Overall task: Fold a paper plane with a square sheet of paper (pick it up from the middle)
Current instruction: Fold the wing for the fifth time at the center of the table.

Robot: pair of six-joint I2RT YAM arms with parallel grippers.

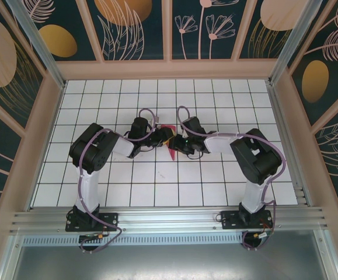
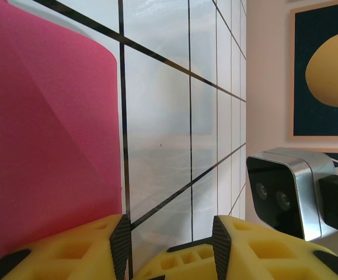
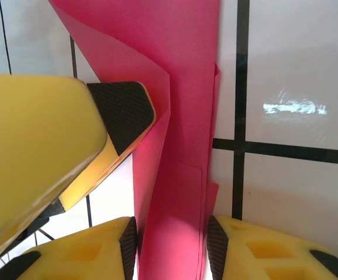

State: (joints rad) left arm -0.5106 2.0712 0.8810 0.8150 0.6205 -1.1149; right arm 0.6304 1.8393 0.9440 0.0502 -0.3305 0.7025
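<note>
The pink paper (image 3: 177,105), folded narrow, lies in the middle of the surface (image 1: 215,181), long axis running straight out between the fingers of my right end effector (image 3: 171,248), pinched or not I cannot tell, while my left end effector (image 2: 169,248), jaws apart, sits just beside it.

Both arms fold inward — left gripper (image 2: 169,236) parted, right gripper (image 3: 171,245) close beside it.

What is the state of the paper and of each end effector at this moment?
sheet of paper: folded into a narrow strip of several layers.
left end effector: open, bare tile showing in its gap, the paper beside it.
right end effector: straddles the folded strip; whether it grips cannot be told.
</note>
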